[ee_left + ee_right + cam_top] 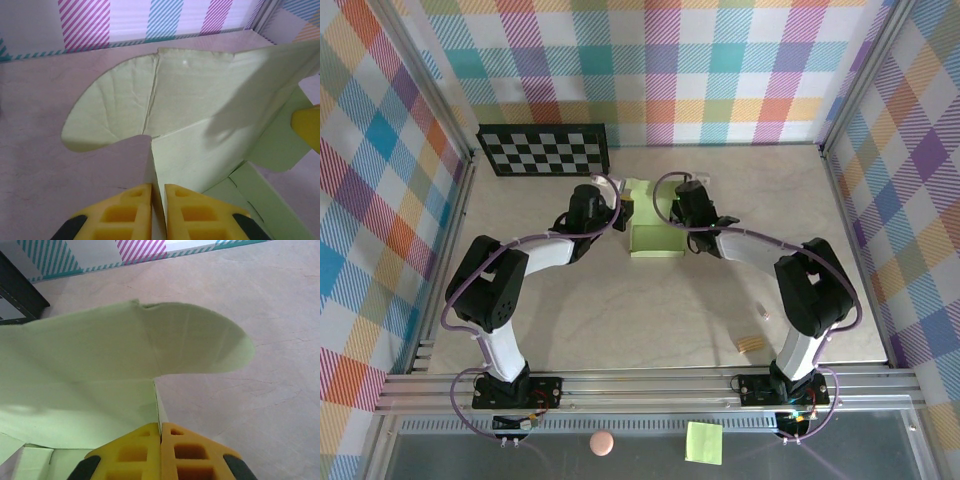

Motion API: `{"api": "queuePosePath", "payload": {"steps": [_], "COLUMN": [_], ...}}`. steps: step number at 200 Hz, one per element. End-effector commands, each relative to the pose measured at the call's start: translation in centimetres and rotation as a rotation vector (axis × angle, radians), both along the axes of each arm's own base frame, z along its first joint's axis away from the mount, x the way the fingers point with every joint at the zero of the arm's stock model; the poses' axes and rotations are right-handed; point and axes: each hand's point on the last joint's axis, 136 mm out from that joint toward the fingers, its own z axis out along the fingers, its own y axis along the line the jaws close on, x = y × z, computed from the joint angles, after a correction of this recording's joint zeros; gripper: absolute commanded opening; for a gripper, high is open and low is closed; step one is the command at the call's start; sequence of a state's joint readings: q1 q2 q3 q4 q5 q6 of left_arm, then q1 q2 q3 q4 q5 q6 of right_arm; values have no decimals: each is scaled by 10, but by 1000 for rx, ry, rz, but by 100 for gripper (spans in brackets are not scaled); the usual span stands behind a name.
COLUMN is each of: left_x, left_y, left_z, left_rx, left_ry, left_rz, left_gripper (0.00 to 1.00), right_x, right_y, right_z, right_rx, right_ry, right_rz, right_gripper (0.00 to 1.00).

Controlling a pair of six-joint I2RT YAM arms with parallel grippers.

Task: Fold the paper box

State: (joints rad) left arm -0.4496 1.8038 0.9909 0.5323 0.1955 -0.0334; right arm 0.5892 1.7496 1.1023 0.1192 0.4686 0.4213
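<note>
As both arms lean in toward the middle of the top view, the paper box [655, 240] sits between them on the table [620, 330], a little above the centre of the frame. It looks half made, like a low green tray. Each arm is at one side of it.

At the bottom of the left wrist view, the left gripper [158, 192] has its yellow fingers almost together, with the thin edge of a side wall between them, but it is not pinching the card yet. At the bottom of the right wrist view, the right gripper [161, 429] pinches the card on the other side. Its fingers are pressed tight and the wall's edge runs down into the crack between them.

I think they will hold it this way so the two walls stand up straight and the box can't slide.

Past the left fingers a round flap [107, 112] spreads out toward the upper left, and another spreads out past the right fingers. These look like the parts to bend in next. The card is thin and bendy, so a hard pull could crease it or tear it.
</note>
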Motion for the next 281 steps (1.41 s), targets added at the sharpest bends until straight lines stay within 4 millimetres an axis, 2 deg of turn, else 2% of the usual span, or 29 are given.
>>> {"api": "queuePosePath", "payload": {"steps": [1, 66, 165, 227, 249, 281], "left_x": [-9, -17, -31, -43, -50, -65], "left_y": [-16, -25, -29, -24, -19, -8], "left_z": [1, -7, -21, -22, -19, -14], "left_rx": [-15, -9, 3, 2, 2, 2], "left_ry": [-30, -16, 4, 4, 2, -2], "left_rz": [-60, -77, -84, -76, -74, -60], "left_gripper": [14, 18, 18, 20, 25, 40], "right_x": [6, -3, -20, -34, -38, -40], "right_y": [17, 26, 18, 16, 13, 8], "right_z": [8, 0, -11, -20, -22, -23], "right_rx": [22, 2, -11, -26, -36, -64], "right_ry": [-80, -104, -134, -133, -144, -179], "right_rz": [25, 44, 41, 46, 49, 45], "right_gripper": [0, 0, 0, 0, 0, 0]}}
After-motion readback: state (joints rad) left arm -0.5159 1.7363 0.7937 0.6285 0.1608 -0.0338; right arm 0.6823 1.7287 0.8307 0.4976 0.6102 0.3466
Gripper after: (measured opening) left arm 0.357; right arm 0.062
